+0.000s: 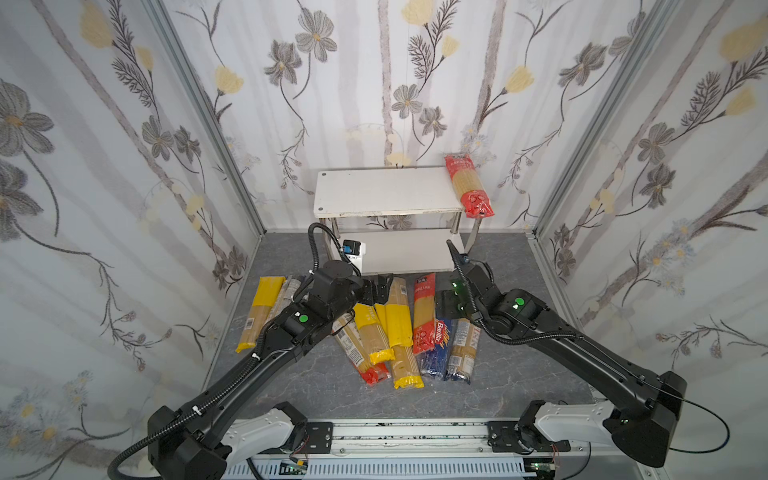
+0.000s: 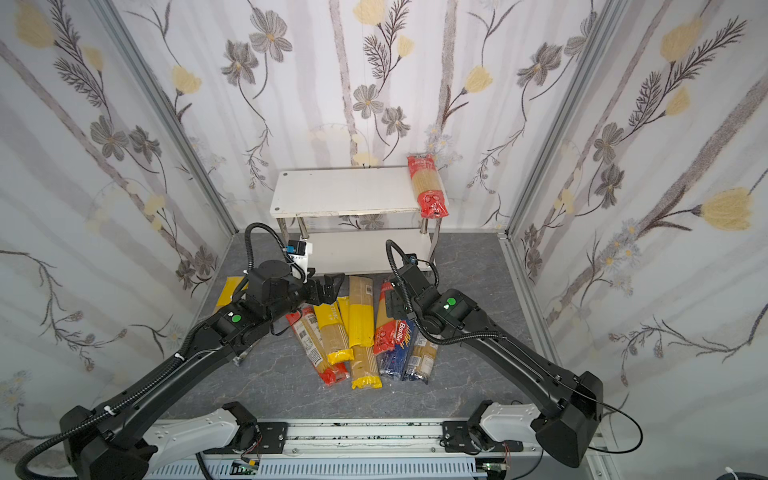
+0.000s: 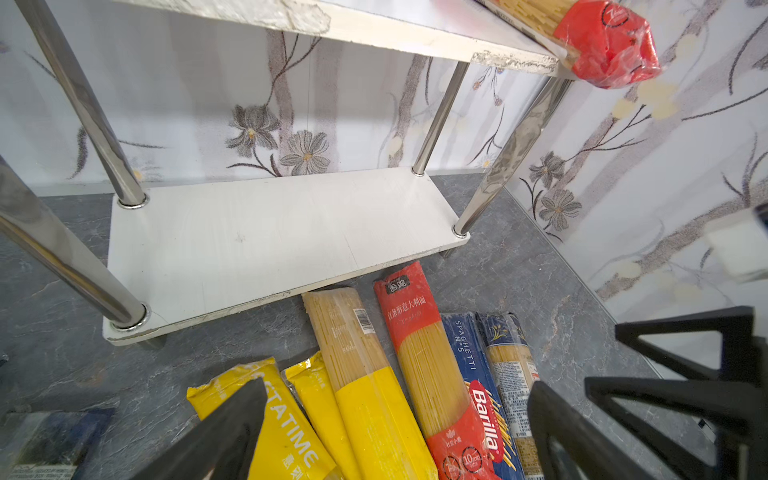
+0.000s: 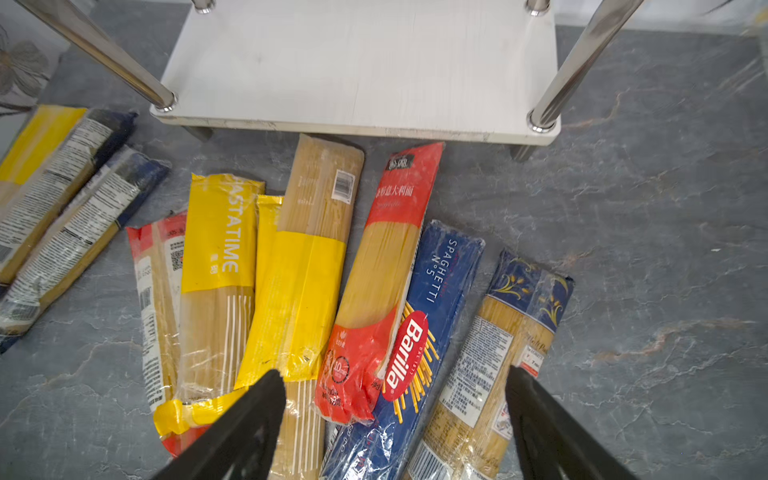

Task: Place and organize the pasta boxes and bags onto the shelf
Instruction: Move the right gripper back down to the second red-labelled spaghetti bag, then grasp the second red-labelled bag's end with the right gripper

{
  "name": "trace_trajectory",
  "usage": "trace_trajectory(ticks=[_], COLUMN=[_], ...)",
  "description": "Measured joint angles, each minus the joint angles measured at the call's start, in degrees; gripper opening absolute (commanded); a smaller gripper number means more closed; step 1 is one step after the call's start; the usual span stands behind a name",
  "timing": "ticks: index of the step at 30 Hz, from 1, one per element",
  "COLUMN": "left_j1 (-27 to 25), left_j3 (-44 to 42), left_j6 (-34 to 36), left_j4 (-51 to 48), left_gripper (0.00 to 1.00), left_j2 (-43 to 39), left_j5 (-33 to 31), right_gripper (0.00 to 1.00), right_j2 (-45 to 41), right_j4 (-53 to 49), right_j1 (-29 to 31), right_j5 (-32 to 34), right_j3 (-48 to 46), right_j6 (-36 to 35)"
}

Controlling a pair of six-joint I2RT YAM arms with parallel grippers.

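The shelf (image 1: 374, 193) stands at the back wall, and one red-ended pasta bag (image 1: 467, 185) lies on its top board's right end, overhanging the front edge. Several pasta packs lie side by side on the floor before it: yellow-ended bags (image 4: 307, 270), a red bag (image 4: 390, 257), a dark-blue Barilla pack (image 4: 440, 282) and a dark-blue-ended bag (image 4: 511, 332). More bags (image 1: 259, 311) lie to the left. My left gripper (image 1: 380, 289) hangs open above the yellow bags (image 3: 374, 415). My right gripper (image 4: 395, 419) hangs open over the Barilla pack, holding nothing.
The shelf's lower board (image 3: 270, 232) is bare, with chrome legs (image 3: 498, 166) at its corners. Flowered walls close in the left, back and right sides. A metal rail (image 1: 407, 436) carrying both arm bases runs along the front edge of the grey marbled floor (image 1: 311, 386).
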Motion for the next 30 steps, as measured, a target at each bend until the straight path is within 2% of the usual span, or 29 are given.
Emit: trace_trajectory(ticks=[10, 21, 30], left_j1=[0.0, -0.4, -9.2], left_j3=[-2.4, -8.0, -7.9], left_j6=[-4.8, -14.6, -16.1], left_j4=[0.0, -0.2, -2.0], left_gripper=[1.00, 1.00, 1.00], left_j2=[-0.7, -6.4, -7.2], left_j5=[-3.2, -7.6, -11.2], right_gripper=[0.82, 0.82, 0.81], right_j2=[9.4, 15.2, 14.8], right_j4=[5.3, 7.5, 12.7], right_j1=[2.4, 0.8, -4.5], right_j5=[-7.3, -9.8, -14.9], right_j3=[-4.9, -8.4, -12.4], right_j6=[2.5, 2.4, 0.0])
